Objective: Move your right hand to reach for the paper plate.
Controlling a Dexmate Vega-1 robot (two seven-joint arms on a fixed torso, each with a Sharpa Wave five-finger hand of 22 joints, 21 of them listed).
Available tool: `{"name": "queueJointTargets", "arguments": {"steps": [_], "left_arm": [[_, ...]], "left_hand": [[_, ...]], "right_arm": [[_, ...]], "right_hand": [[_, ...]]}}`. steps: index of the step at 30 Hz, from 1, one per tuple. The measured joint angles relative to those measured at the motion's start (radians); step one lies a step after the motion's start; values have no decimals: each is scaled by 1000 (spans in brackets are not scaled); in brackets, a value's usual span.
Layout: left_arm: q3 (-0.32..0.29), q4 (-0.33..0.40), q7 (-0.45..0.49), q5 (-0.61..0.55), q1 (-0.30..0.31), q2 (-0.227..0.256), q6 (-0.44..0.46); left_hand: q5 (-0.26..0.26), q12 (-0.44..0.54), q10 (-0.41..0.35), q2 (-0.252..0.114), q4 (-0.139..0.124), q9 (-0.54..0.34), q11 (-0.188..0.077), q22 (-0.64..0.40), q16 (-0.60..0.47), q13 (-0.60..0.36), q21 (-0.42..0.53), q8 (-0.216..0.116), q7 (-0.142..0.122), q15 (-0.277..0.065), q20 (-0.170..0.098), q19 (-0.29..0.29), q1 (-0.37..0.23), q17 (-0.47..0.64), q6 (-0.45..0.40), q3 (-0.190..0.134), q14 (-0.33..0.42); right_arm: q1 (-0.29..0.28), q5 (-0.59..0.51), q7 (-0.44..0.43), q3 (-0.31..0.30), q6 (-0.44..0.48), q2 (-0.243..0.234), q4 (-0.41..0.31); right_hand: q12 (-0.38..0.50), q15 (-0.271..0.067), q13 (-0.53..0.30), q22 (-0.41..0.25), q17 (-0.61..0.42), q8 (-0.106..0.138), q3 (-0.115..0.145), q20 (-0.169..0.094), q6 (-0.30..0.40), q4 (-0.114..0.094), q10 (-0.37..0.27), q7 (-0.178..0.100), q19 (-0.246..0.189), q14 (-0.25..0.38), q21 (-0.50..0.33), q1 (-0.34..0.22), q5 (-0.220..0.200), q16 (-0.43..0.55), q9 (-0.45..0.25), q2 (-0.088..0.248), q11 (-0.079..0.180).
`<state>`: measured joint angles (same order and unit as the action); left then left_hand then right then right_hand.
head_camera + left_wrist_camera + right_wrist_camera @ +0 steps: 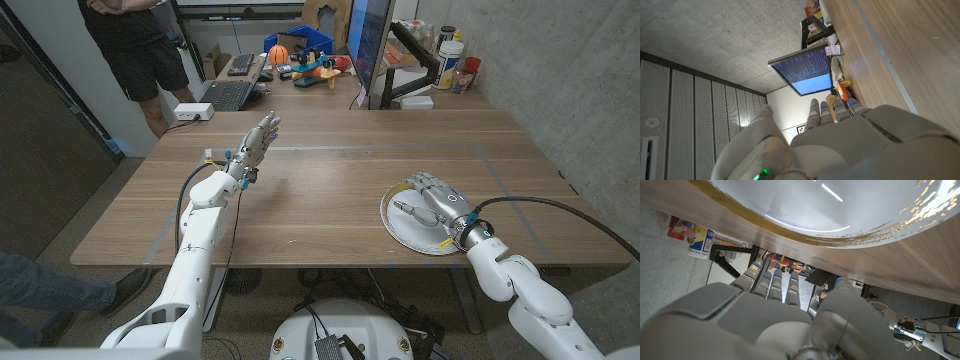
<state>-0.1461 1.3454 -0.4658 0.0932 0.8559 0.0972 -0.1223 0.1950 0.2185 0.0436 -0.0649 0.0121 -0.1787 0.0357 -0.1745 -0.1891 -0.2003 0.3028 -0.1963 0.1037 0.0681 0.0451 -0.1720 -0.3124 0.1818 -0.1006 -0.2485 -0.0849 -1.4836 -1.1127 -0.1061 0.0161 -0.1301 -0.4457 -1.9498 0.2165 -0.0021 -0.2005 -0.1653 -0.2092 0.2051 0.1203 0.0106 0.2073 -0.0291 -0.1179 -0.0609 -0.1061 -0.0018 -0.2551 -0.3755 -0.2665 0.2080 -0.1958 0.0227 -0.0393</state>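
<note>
A white paper plate (405, 233) with a gold rim lies on the wooden table near its front right edge. My right hand (433, 199) is over the plate, fingers stretched out and apart, holding nothing. In the right wrist view the plate (840, 205) is very close beyond my right hand (775, 315). My left hand (257, 142) is raised above the table's left side, fingers extended and empty. The left wrist view looks along the palm of that left hand (840, 145) toward the far end of the table.
A monitor (370, 45) on a black arm stands at the table's far edge, with a laptop (228, 93), toys (310, 65) and bottles (455, 60) behind. A person (140, 45) stands at the back left. A cable (550, 205) runs from my right wrist.
</note>
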Motion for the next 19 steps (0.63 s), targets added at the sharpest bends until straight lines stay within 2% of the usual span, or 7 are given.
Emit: {"name": "queueJointTargets", "arguments": {"steps": [19], "left_arm": [[2,11,5,-11,6,2,12]], "left_hand": [[0,0,0,0,2,0,0,0,0,0,-4,0,0,0,0,0,0,0,0,2,0]], "right_arm": [[7,13,10,10,12,-16,2]], "right_hand": [[0,0,0,0,0,0,0,0,0,0,0,0,0,0,8,5,0,0,0,5,0]]}}
